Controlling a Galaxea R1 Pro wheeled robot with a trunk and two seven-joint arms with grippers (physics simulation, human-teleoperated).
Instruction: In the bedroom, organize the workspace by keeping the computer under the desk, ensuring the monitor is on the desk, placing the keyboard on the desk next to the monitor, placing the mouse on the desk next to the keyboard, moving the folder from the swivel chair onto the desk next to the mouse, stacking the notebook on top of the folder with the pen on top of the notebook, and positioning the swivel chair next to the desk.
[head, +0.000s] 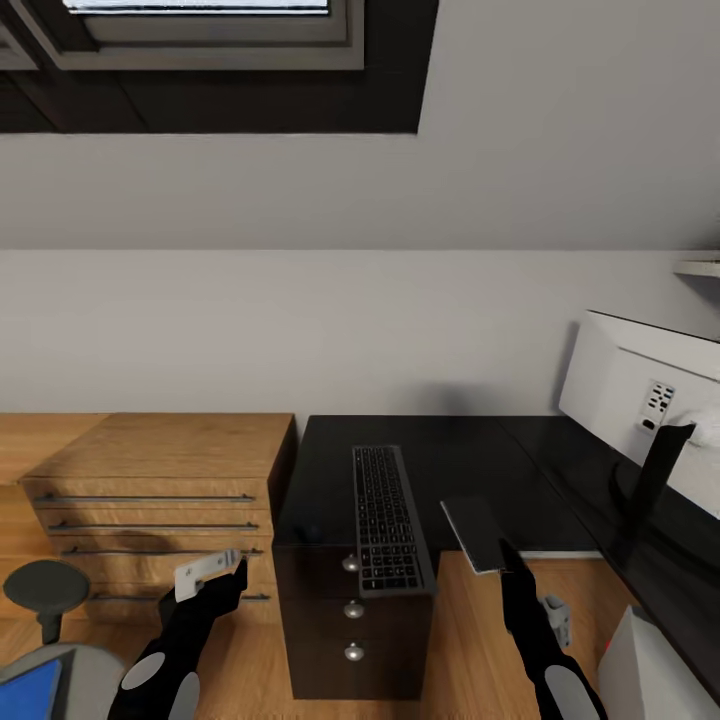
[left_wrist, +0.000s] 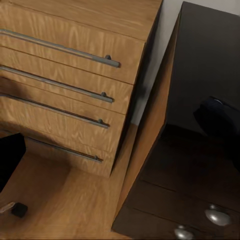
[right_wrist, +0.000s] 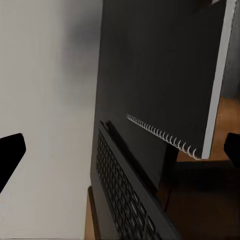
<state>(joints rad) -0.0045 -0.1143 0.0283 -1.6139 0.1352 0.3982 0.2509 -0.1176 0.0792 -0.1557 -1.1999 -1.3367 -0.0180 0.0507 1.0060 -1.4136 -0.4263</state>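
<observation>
1. Notebook (head: 474, 534) lies beside the open right gripper (head: 507, 556), on the desk (head: 470, 460) and jutting over its front edge, ready to stack
2. Keyboard (head: 391, 522) lies on the desk just left of that claw
3. Left gripper (head: 222, 572) hangs before the wooden dresser (head: 160, 500); its spread I cannot tell
4. Folder (head: 30, 690) sits to the left of it on the swivel chair (head: 80, 670)

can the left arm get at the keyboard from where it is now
Probably yes. The left gripper hangs beside the drawer unit, in front of the wooden dresser. The keyboard lies on the desk up and to its right, overhanging the front edge, with nothing between them.
</observation>
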